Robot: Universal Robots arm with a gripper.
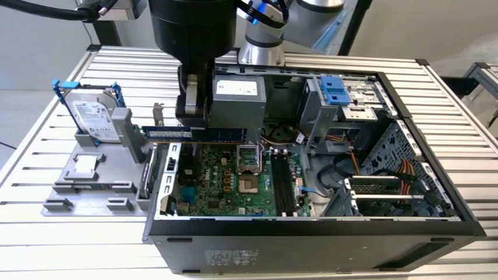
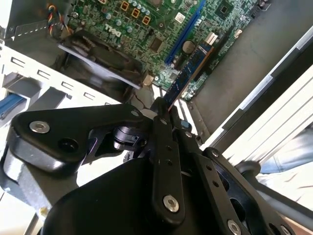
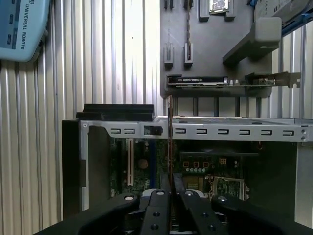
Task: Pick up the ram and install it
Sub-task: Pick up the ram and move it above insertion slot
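The ram [image 1: 221,134] is a long dark-blue strip held level in the air, over the edge of the open computer case [image 1: 311,224] on the exterior view's left. My gripper [image 1: 192,121] is shut on it from above, near the strip's middle. In the second wrist view the ram [image 2: 191,66] sticks out from between the black fingers [image 2: 161,122] over the green motherboard [image 2: 146,29]. In the first wrist view the ram [image 3: 169,142] shows edge-on as a thin line rising from the gripper [image 3: 170,193], crossing the case's metal rim [image 3: 220,131].
A grey parts holder [image 1: 86,175] stands at the exterior view's left with a silver hard drive [image 1: 93,116] upright in it. The motherboard [image 1: 233,181] lies in the case floor, with dark slots [image 1: 284,186], drive bays [image 1: 342,99] and cables [image 1: 404,172] beyond it.
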